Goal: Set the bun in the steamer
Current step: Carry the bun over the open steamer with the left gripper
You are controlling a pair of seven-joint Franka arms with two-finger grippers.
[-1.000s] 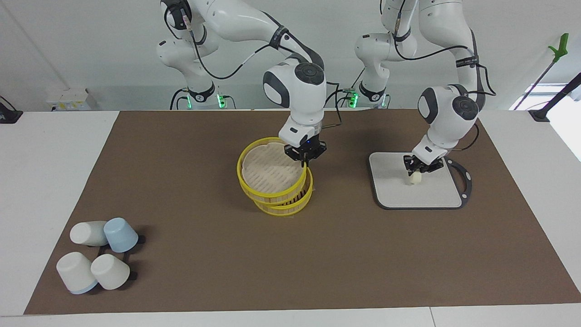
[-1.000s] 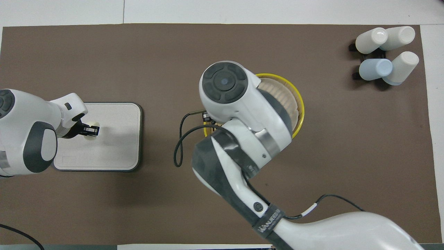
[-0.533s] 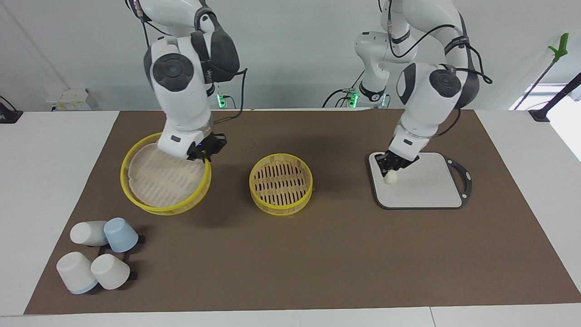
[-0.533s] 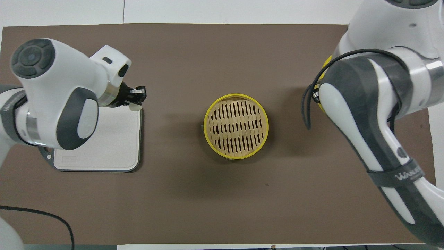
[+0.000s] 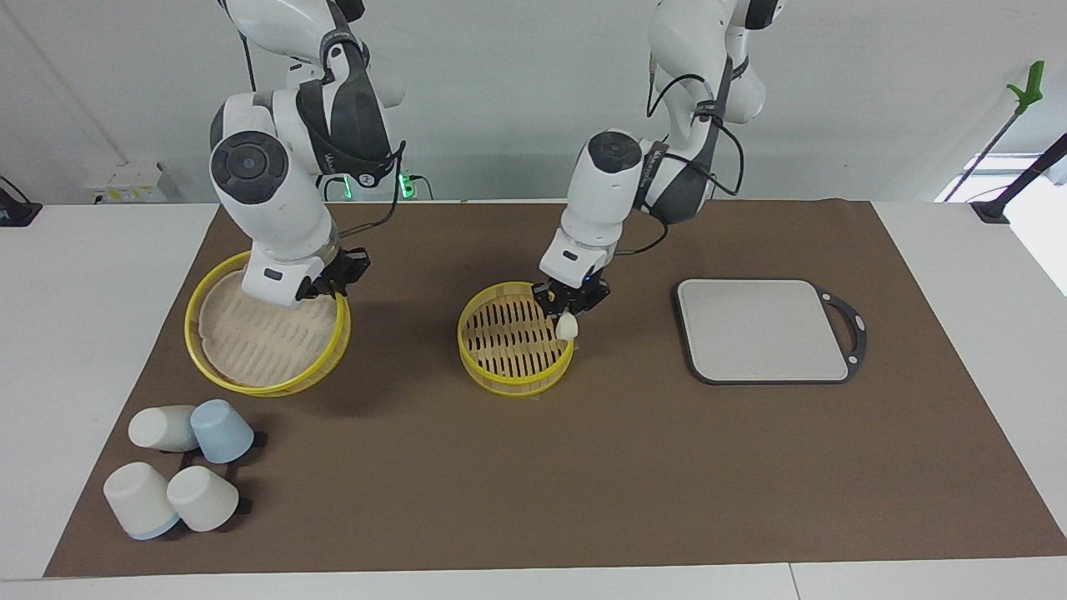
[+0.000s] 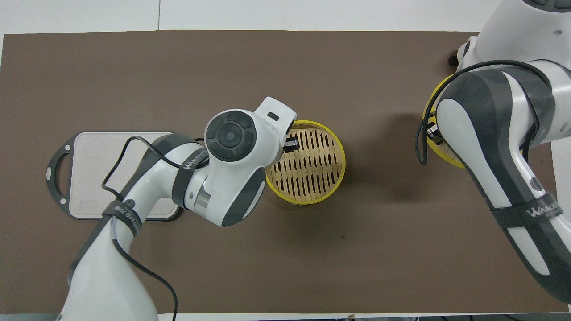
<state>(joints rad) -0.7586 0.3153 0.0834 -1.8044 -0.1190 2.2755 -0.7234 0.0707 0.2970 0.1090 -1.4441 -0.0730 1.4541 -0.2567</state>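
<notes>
2 white robot arms work over a brown mat (image 5: 533, 467) on a white table. At the centre of the facing view sits the steamer (image 5: 515, 338), a round yellow-rimmed basket with a slatted floor, lid off. The left gripper (image 5: 570, 302) hangs over the steamer's rim, on the side toward the left arm's end of the table. The bun (image 5: 568, 326), a small cream lump, hangs from the fingertips, pinched between the jaws, just above the rim and not yet resting on the slats. In the overhead view the left arm's wrist covers the bun, and only a dark fingertip shows over the slats.

At the left of the facing view, the right gripper (image 5: 335, 283) is clamped on the rim of the lid (image 5: 267, 333), which it holds tilted high over the mat. 4 cups (image 5: 179, 467) lie clustered in the lower left of that view. A grey board (image 5: 763, 329) with a dark handle lies bare at the right of centre.
</notes>
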